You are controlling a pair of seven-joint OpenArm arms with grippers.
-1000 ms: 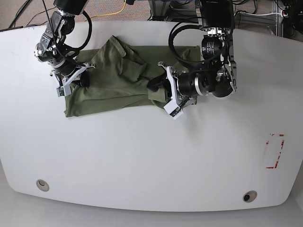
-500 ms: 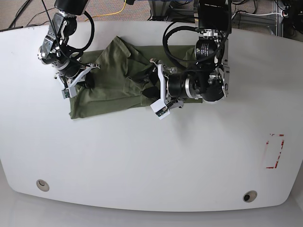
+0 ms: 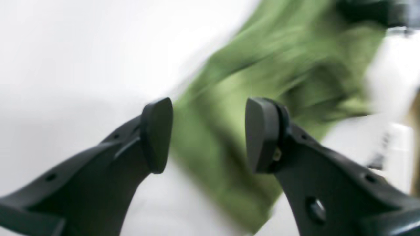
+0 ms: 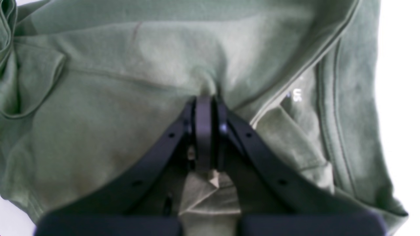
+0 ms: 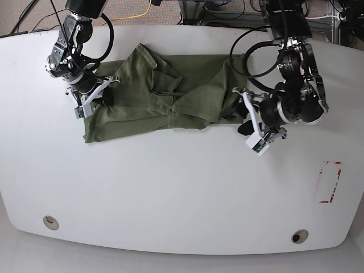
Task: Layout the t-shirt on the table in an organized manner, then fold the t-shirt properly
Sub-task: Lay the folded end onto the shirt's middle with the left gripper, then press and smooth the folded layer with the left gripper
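Observation:
The olive-green t-shirt [image 5: 159, 96] lies wrinkled and spread sideways on the far part of the white table [image 5: 170, 187]. On the left of the base view, my right gripper [image 5: 94, 98] is shut on the shirt's left end. Its wrist view shows the right gripper [image 4: 205, 98] pinching a ridge of the t-shirt [image 4: 131, 65]. At the shirt's right edge, my left gripper [image 5: 239, 120] stands open. In the blurred left wrist view the left gripper [image 3: 210, 134] has nothing between its fingers, and the t-shirt [image 3: 262, 65] lies just beyond them.
Two round metal grommets [image 5: 51, 222] [image 5: 300, 236] sit near the table's front edge. A red-marked rectangle [image 5: 330, 182] is at the right. Cables and equipment [image 5: 199, 8] lie behind the far edge.
My left gripper has opened, let go of the shirt and swung right, from the shirt's middle to its right edge. The bunched fabric now lies flatter. The right gripper has barely moved.

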